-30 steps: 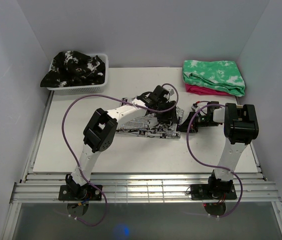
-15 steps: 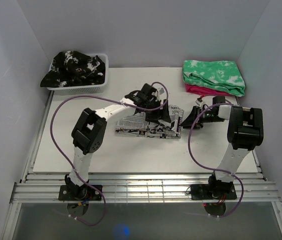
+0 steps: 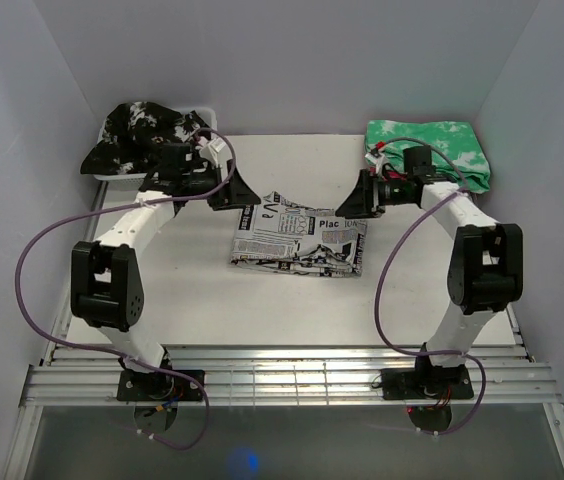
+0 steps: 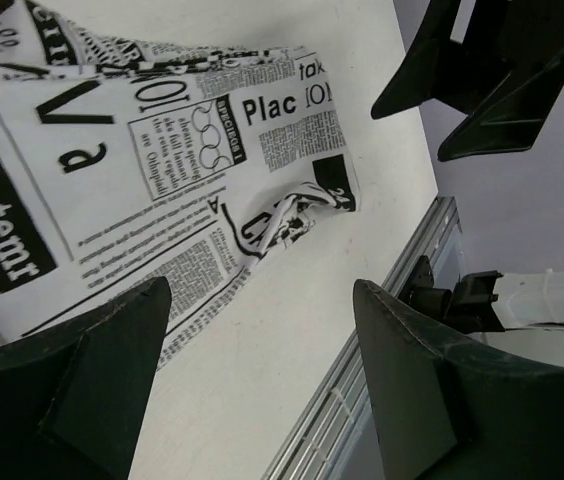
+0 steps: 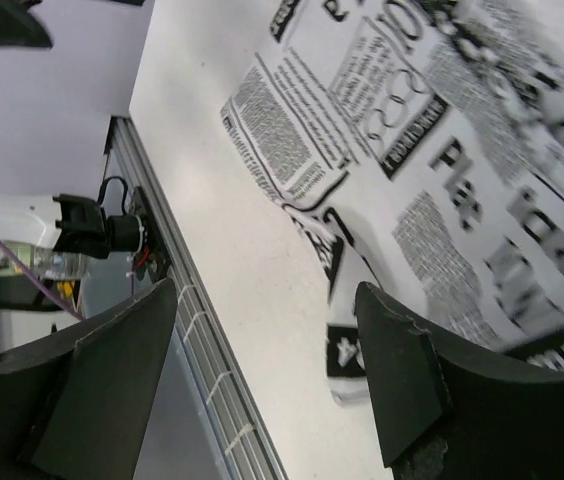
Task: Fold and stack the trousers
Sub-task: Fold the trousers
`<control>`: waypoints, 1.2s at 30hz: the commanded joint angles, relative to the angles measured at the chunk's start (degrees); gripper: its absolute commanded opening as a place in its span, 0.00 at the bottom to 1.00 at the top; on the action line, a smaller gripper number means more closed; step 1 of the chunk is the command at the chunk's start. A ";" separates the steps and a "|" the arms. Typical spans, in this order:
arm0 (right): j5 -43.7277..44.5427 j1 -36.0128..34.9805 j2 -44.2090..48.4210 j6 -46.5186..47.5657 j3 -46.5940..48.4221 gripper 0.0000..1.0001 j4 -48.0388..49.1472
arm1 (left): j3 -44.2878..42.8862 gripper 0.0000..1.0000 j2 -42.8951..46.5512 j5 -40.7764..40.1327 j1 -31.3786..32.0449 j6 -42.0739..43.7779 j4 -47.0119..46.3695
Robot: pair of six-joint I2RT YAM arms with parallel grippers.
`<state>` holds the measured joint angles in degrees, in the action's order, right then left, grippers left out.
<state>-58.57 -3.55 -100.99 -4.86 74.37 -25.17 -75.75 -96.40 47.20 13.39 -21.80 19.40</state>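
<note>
The soft white cloth trousers printed with black newspaper text [image 3: 299, 240] lie folded into a squat rectangle at the middle of the white table [image 3: 262, 300], one near corner crumpled; the left gripper [image 3: 232, 192] and right gripper [image 3: 352, 203] hang near its far corners, both spread wide, holding nothing; the left wrist view crops the cloth, and the right wrist view blurs part of its print.

The trousers [image 3: 300, 243] lie mid-worktop [image 3: 162, 290]. From them the left hand [image 3: 234, 193] is at ten o'clock, the right hand [image 3: 352, 205] at two. Farther out, a basket [image 3: 152, 180] holding a garment [image 3: 142, 130] stands at ten, stacked cloths [image 3: 432, 145] at two.
</note>
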 commanded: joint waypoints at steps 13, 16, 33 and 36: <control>3.88 -9.28 -14.41 12.84 -3.70 0.69 -8.84 | 17.47 0.67 -8.10 14.50 -3.28 -0.17 -12.72; 5.30 -9.02 -14.24 16.01 -3.71 0.62 -11.47 | 17.30 0.57 -7.76 16.69 -3.63 0.88 -12.63; 2.67 -0.07 -0.88 43.25 -4.67 0.18 -30.08 | 16.95 0.80 2.90 -10.64 19.65 67.75 -15.88; 0.48 5.10 0.09 45.73 -6.69 0.20 -33.27 | 12.04 0.80 -2.97 -10.02 22.55 69.61 -13.78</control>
<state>-55.02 -3.11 -102.78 35.05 69.54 -50.89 -60.36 -95.42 38.61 33.98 38.72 6.04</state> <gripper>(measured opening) 0.195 0.800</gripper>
